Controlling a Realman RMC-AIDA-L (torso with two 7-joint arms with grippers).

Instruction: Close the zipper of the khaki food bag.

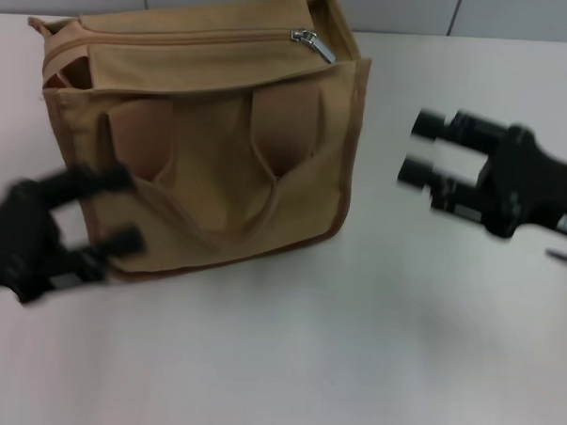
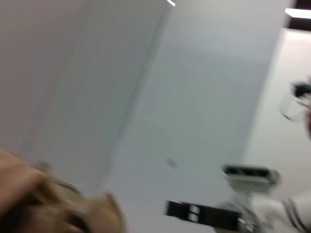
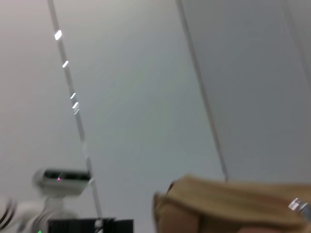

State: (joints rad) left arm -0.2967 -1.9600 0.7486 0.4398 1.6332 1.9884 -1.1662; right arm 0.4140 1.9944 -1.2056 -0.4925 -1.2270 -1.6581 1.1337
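Flanking the khaki food bag (image 1: 197,138), both grippers are held open and empty. The left gripper (image 1: 105,209) is moving in the air near its corner; the right gripper (image 1: 420,148) is kept apart from the zipper (image 1: 178,37) pull.

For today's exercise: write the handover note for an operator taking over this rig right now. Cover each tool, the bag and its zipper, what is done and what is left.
Left tool: open, near the lower left corner of the khaki food bag, holding nothing.
Right tool: open, off to the bag's right side, clear of it, empty.
The bag stands on the white table, handles drooping down its front.
Zipper: its silver pull tab sits at the bag's right end; I cannot tell if the zip line is shut.
Done: nothing visibly.
Left: check the zip, steady the bag, grasp the tab, draw it along.
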